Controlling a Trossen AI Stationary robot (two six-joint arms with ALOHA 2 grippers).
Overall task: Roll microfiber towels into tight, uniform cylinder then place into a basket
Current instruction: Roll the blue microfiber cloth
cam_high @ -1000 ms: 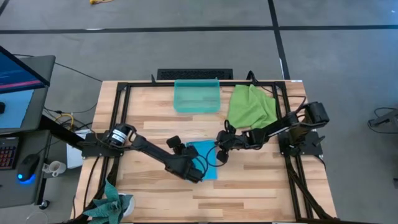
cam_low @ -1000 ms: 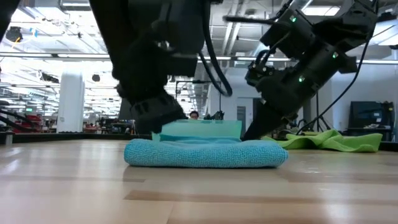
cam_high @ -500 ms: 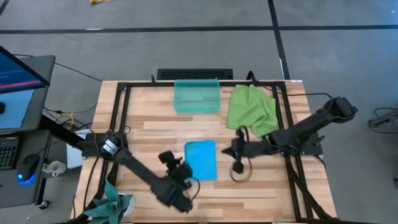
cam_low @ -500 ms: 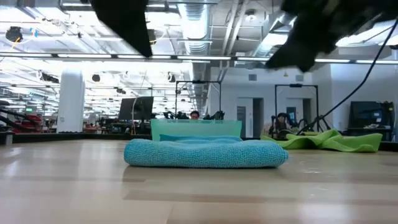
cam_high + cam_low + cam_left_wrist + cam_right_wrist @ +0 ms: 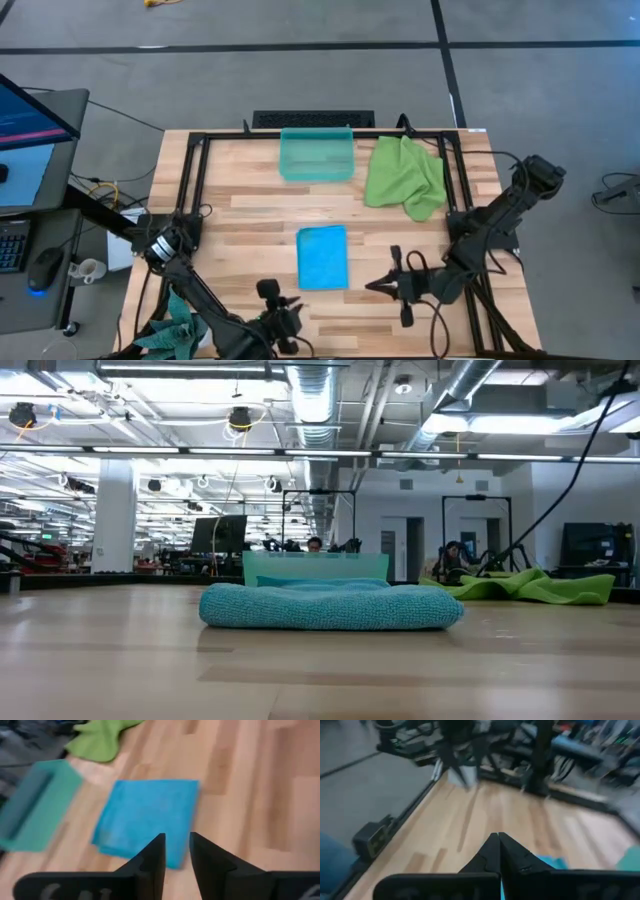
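Both arms now withdrawn from flat, nubby blue towel (image 5: 323, 256)

Your wooden desk (image 5: 250, 215) sits in a black frame (image 5: 196, 160). Left of it you've got a monitor (image 5: 30, 110), keyboard (image 5: 12, 245), mouse (image 5: 42, 270) and mug (image 5: 88, 270); a plant (image 5: 178, 328) at the near-left corner.

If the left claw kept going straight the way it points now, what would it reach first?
Probably the blue towel, lying flat ahead of the left claw, with bare table between them. The basket and green towel lie farther off, to one side.
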